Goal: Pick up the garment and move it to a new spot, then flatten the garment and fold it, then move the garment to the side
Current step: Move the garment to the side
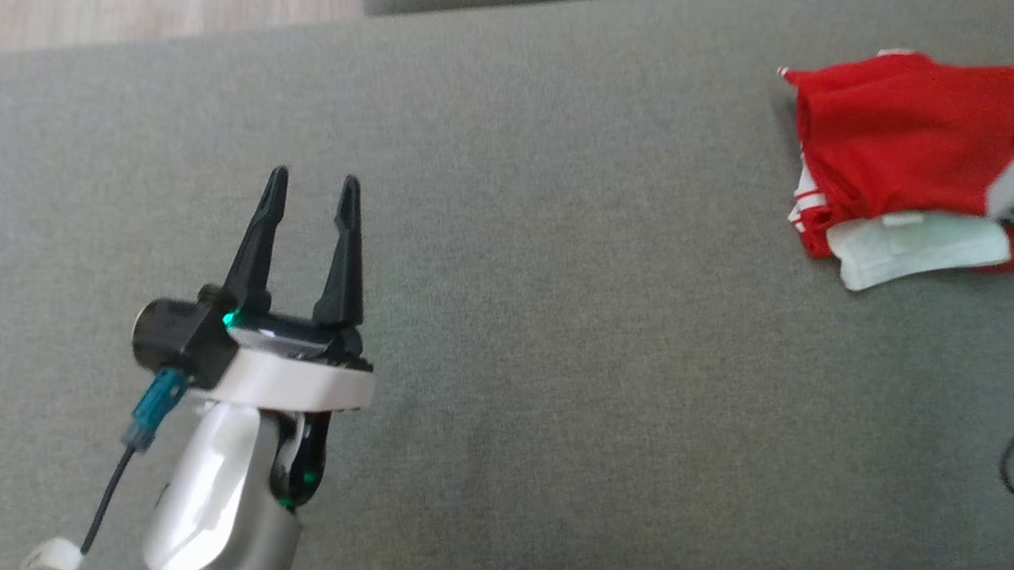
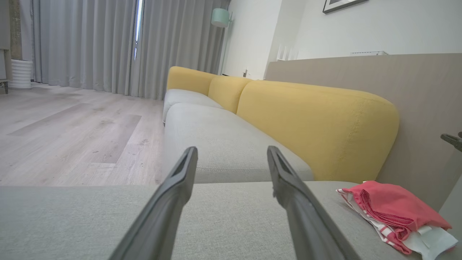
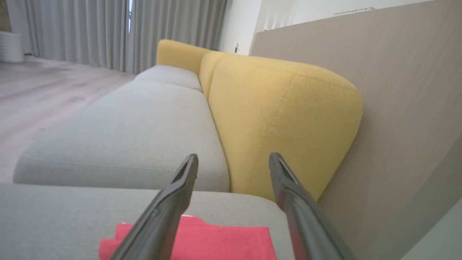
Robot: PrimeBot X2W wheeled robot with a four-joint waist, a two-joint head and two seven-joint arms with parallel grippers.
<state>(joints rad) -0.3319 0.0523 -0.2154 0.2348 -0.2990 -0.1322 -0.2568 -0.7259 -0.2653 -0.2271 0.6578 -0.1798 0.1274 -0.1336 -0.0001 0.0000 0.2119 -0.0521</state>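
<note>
Folded garment [image 1: 900,138] lies near the cushion's [image 1: 555,363] far right corner.
Right gripper [image 3: 232,157] hovers over it, left gripper [image 1: 312,181] well apart; fingers on all 2 spread, pinching nothing.

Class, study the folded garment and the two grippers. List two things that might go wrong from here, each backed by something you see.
1. The right gripper is open, its fingers close above the garment. As it lifts away, a finger might catch the cloth and spoil the fold.
2. A white layer sticks out from the red fold, so the fold looks loose. Any nudge may open it.
</note>
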